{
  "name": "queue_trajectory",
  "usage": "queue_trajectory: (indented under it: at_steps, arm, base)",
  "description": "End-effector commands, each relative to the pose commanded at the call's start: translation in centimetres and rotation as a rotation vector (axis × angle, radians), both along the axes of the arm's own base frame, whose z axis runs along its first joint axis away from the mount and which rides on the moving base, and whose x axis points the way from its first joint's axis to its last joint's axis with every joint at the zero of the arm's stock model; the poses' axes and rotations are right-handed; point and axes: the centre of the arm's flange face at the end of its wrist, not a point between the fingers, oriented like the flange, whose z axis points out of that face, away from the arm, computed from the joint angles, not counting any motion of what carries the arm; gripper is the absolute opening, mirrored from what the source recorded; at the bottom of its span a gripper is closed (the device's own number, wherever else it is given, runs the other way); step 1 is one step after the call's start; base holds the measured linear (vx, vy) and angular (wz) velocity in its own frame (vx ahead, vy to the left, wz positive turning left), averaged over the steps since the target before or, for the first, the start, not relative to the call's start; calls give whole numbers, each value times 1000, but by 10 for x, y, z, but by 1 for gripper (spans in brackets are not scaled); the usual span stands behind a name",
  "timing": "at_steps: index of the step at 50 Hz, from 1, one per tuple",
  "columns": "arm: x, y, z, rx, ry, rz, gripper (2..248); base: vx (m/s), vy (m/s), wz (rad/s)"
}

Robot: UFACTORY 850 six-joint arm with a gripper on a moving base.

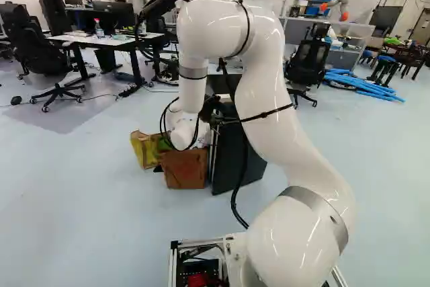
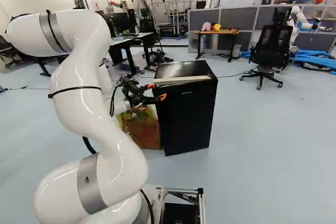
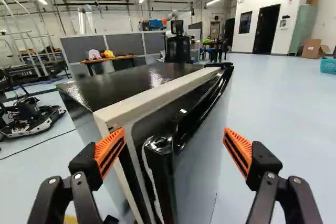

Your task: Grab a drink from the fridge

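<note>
The arm (image 2: pixel 105 129) rises on the near side of the fridge (image 2: pixel 186 114), its gripper (image 2: pixel 157 92) spread wide at the fridge's upper corner, which lies between the parted fingers. A brown bag (image 1: pixel 185 169) stands just beside the fridge; beyond it are a table (image 2: pixel 218 32) and a chair (image 2: pixel 273 40).

Glossy black fridge (image 2: pixel 189 114), white edge

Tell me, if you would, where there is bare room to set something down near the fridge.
The fridge top looks bare behind its pale edge strip. In the right base view, open floor lies between the fridge and the office chair. It is crowded beside the brown bag and around the door's corner, which the open pincer straddles.
</note>
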Motion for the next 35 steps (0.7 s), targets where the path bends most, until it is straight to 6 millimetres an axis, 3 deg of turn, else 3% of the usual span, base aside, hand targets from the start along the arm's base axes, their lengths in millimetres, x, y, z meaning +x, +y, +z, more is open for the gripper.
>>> queue_trajectory:
  at_steps: [35]
  arm:
    - [-10, -2, 2, -14, -2, -35, 247]
  base:
    - [0, 0, 0]
